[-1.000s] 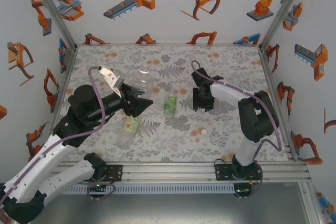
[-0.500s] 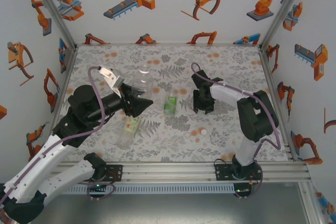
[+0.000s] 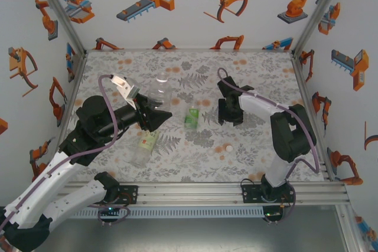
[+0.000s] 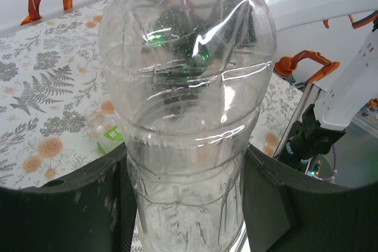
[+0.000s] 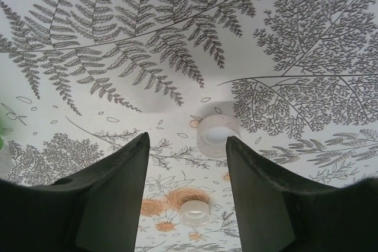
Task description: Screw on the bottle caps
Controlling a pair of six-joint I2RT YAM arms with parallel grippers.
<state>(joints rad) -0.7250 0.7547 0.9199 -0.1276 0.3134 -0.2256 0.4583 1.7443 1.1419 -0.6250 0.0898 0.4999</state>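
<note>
Bottle of clear unlabelled plastic (image 4: 186,87) sits clamped in left gripper (image 4: 186,205); right of it, right gripper (image 5: 187,140) hangs, jaws apart, above two pale round caps (image 5: 218,135) (image 5: 194,211).

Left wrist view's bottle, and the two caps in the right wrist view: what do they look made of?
Bottle: clear thin plastic, glossy. It has sharp highlights and moulded ribs, and the background shows through it.
Upper cap: probably whitish plastic with a milky, semi-translucent look and a soft sheen on the rim.
Lower cap: white plastic that seems opaque and matte. It is blurred, so this is less sure.
</note>
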